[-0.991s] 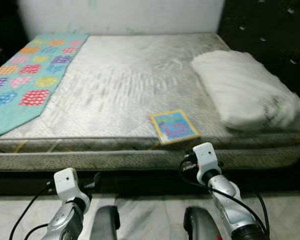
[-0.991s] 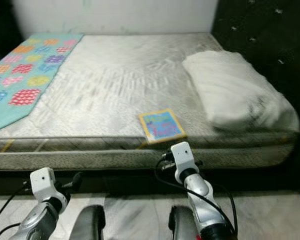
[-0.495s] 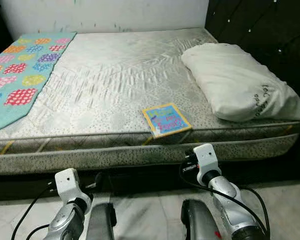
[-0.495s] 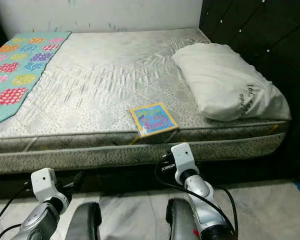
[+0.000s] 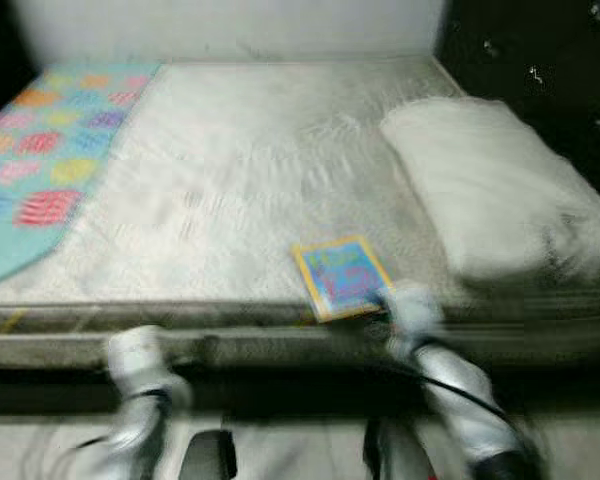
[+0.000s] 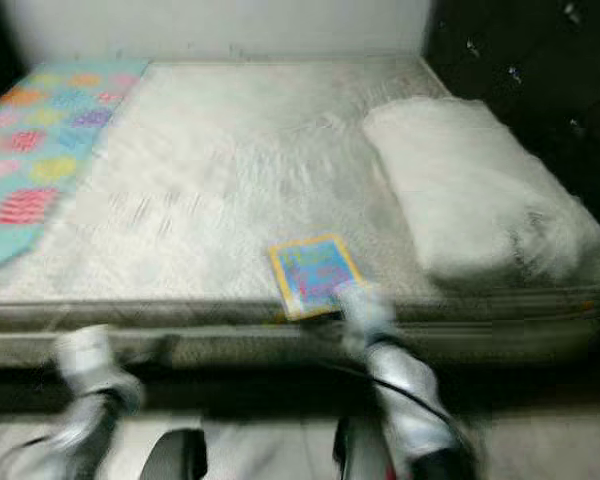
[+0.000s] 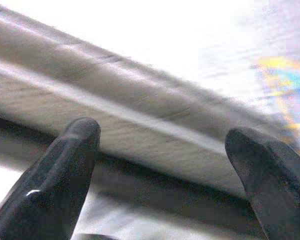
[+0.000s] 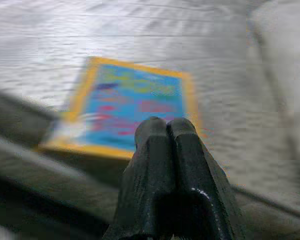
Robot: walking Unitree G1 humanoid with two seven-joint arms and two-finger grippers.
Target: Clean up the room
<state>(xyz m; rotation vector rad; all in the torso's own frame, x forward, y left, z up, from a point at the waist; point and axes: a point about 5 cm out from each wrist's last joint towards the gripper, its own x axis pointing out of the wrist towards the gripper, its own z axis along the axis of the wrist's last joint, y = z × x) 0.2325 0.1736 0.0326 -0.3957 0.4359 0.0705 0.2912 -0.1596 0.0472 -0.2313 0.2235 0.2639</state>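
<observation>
Your right gripper point(image 8: 169, 131) points at a small book point(image 8: 135, 107) with its two black fingers point(image 8: 155, 165) pressed flat together and nothing between them, the tips hanging over the book's near right corner. Blue-covered with a yellow border, the book point(image 5: 342, 277) lies flat on the bare grey mattress point(image 5: 250, 190), close to the front edge and just to the left of a large white pillow point(image 5: 500, 200) — the two sit near each other but apart. Your right arm point(image 5: 450, 390) rises from below the mattress edge, its wrist level with the book's near corner; motion blur softens both head views, so whether it touches the mattress cannot be told.

Your left gripper point(image 7: 162, 142) is spread wide, one finger point(image 7: 65, 170) to each side of its wrist view, empty, facing the mattress's quilted side panel point(image 7: 140, 135) with the book's bright corner point(image 7: 285, 92) beyond. Its arm point(image 5: 140, 385) is held low in front of the bed, well to the left of the book.

A turquoise patterned quilt point(image 5: 50, 150) covers the mattress's far left strip — well away from the book. Pale floor point(image 5: 300, 450) shows between the arms.
</observation>
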